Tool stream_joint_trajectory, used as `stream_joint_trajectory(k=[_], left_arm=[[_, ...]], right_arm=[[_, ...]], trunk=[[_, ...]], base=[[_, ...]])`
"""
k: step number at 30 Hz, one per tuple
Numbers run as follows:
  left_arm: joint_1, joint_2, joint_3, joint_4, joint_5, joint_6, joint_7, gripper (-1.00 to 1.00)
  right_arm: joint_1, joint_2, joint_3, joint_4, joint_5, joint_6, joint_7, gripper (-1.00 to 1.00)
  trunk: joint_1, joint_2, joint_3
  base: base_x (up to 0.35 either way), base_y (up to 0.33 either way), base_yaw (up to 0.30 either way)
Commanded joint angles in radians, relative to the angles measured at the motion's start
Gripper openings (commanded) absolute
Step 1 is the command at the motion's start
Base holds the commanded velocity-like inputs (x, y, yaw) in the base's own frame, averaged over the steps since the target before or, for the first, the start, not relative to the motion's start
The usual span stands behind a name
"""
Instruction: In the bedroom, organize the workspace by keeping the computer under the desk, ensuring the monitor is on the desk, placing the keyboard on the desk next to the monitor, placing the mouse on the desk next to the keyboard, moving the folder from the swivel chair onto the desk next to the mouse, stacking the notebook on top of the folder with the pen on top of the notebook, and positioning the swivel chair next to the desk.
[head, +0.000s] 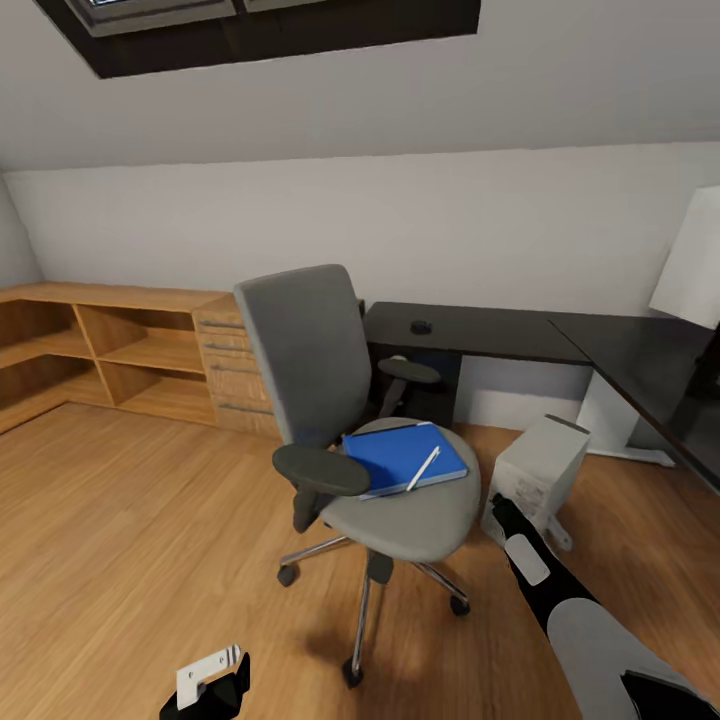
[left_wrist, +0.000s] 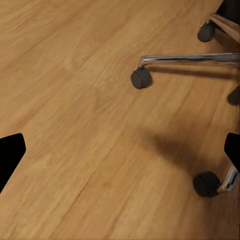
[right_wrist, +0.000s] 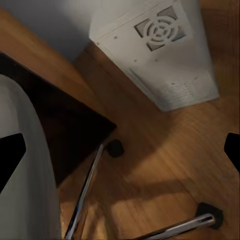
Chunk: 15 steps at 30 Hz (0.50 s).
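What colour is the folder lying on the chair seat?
Bright blue; the folder shows best in the head view, with a white pen lying on it.

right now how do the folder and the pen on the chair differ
The folder is a broad, flat, bright blue rectangle; the pen is a thin white stick. The folder lies directly on the chair seat; the pen lies on top of the folder, near its right edge. The folder covers much of the seat's back half, while the pen is shorter than the folder's length. Both lie flat and neither is held.
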Motion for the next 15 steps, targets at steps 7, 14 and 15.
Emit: stream_joint_trajectory(k=[7,14,15], left_arm=[[0.000,-0.001,-0.002,0.002,0.006,0.004,0.006,1.00],[0.000,-0.001,-0.002,0.003,0.006,0.004,0.006,1.00],[0.000,-0.001,-0.002,0.003,0.006,0.004,0.006,1.00]], right_arm=[[0.000,0.000,0.002,0.001,-0.011,-0.006,-0.001,1.00],[0.000,0.000,0.005,0.002,-0.011,-0.005,-0.001,1.00],[0.000,0.000,0.005,0.002,-0.011,-0.005,-0.001,1.00]], trunk=[[0.000,0.000,-0.001],[0.000,0.000,-0.001],[0.000,0.000,-0.001]], base=[[0.000,0.000,-0.197],[0.000,0.000,-0.030],[0.000,0.000,-0.009]])
